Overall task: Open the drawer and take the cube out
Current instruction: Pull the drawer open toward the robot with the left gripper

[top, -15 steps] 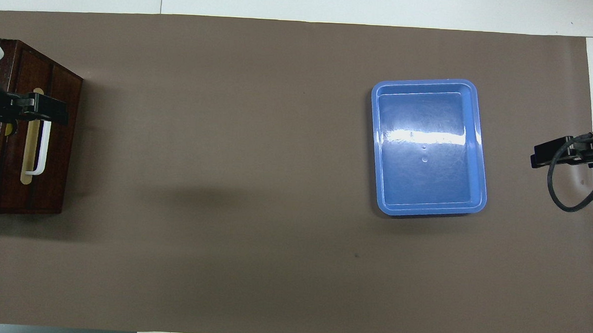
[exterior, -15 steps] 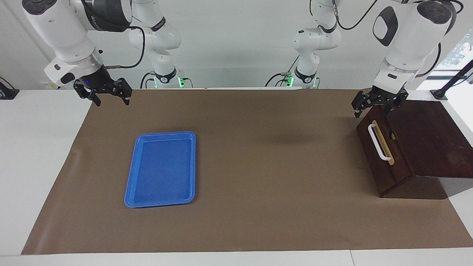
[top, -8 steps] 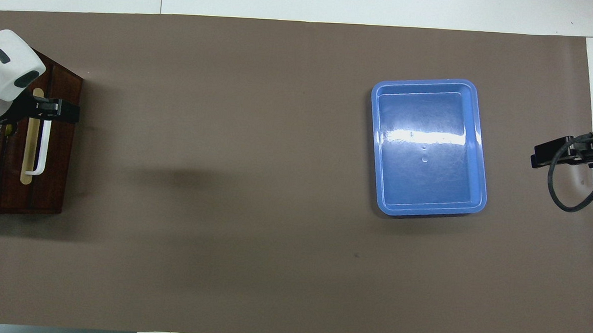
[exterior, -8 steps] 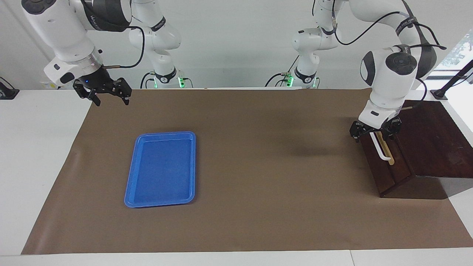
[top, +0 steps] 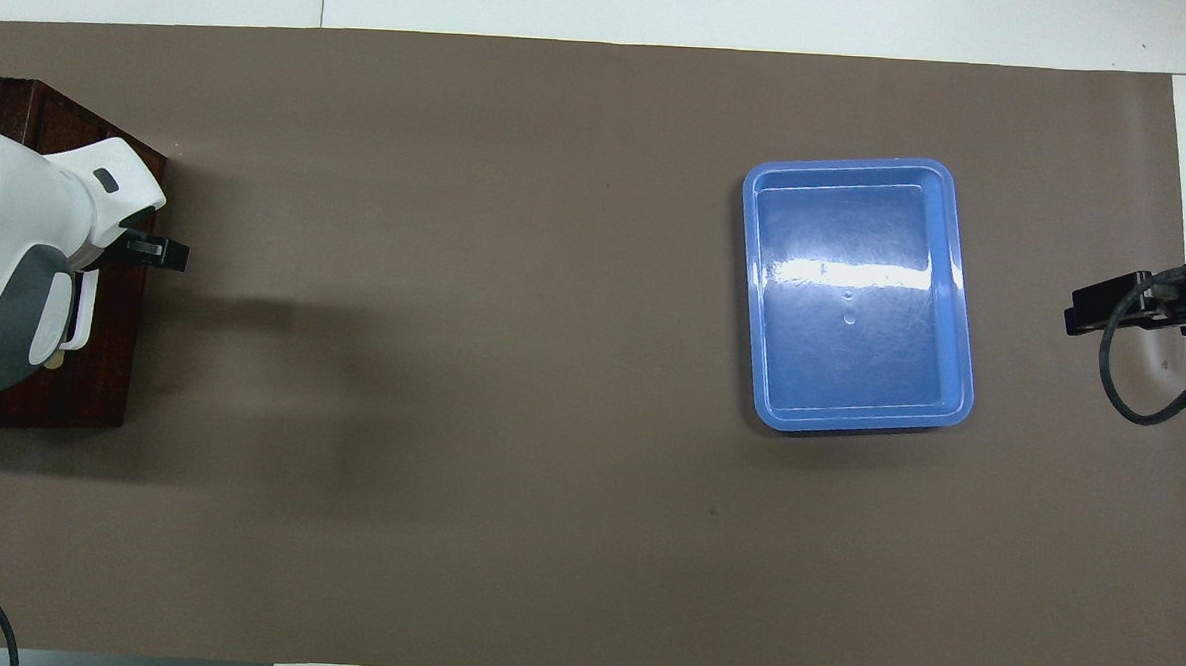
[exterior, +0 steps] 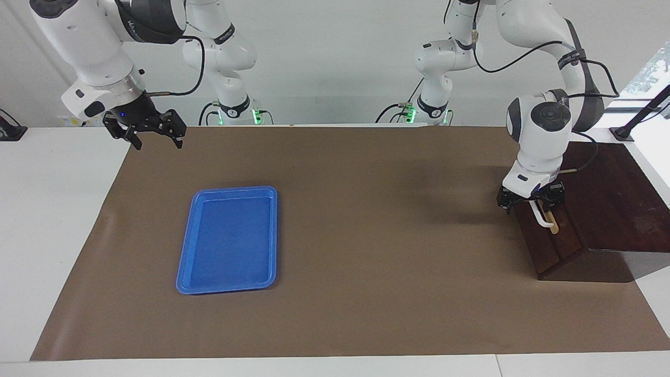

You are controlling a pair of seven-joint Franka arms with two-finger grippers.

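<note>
The dark brown drawer faces the middle of the table at the left arm's end, its front flush with the wooden box. My left gripper is down at the front, open, with its fingers on either side of the white bar handle near the handle's robot-side end. From overhead the left wrist covers most of the drawer; one finger sticks out past the front. The cube is out of view. My right gripper hangs open in the air over the mat's edge at the right arm's end and waits.
A shallow blue tray lies on the brown mat toward the right arm's end, with nothing in it. The wooden box's top reaches to the table's edge. A cable loops from the right gripper.
My left arm has come down from above the box's top edge to the drawer front, and its gripper now straddles the handle. The right arm has not moved.
</note>
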